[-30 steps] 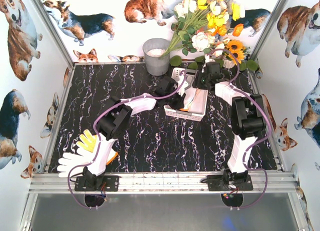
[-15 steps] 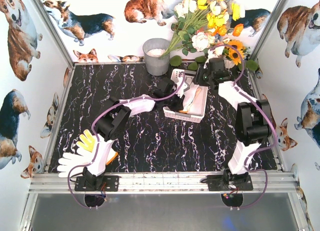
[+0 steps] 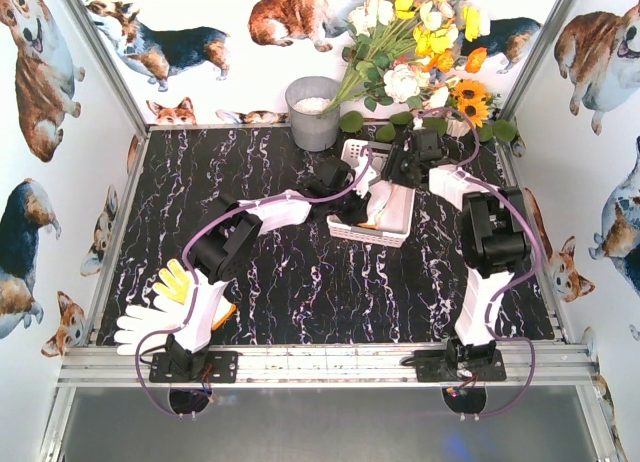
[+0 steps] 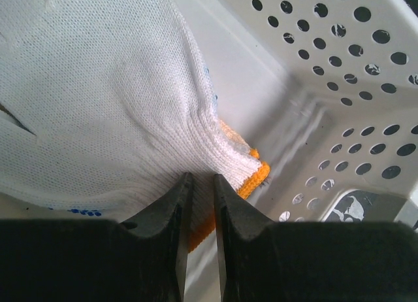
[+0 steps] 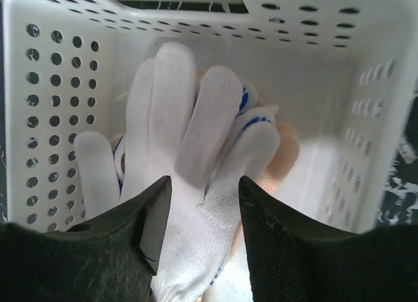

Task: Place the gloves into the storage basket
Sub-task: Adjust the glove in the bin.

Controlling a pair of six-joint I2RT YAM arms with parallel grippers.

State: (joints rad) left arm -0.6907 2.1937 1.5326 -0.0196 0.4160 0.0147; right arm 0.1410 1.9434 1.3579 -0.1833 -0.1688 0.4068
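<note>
The white storage basket (image 3: pixel 352 229) sits at the back centre of the table. A white glove (image 4: pixel 98 86) with an orange-trimmed cuff lies inside it. My left gripper (image 4: pixel 200 178) is at the basket's front end, shut on that cuff, and the fabric wrinkles toward its tips. My right gripper (image 5: pixel 204 191) hangs open over the basket (image 5: pixel 59 106), its jaws astride a white glove (image 5: pixel 189 151) with blue dots and apart from it. A peach-orange glove (image 5: pixel 287 151) shows underneath. Three loose gloves lie at the near left: pale yellow (image 3: pixel 177 280), white (image 3: pixel 135 327), orange (image 3: pixel 226 315).
A grey metal bucket (image 3: pixel 314 112) stands behind the basket to the left. A bunch of flowers (image 3: pixel 420 42) leans over the back right corner. Dog-print walls close in the table on three sides. The left arm's base partly covers the loose gloves.
My right gripper swung back and right, then returned over the basket, its jaws narrowing and widening again. The basket shifted slightly. The left arm stayed put.
</note>
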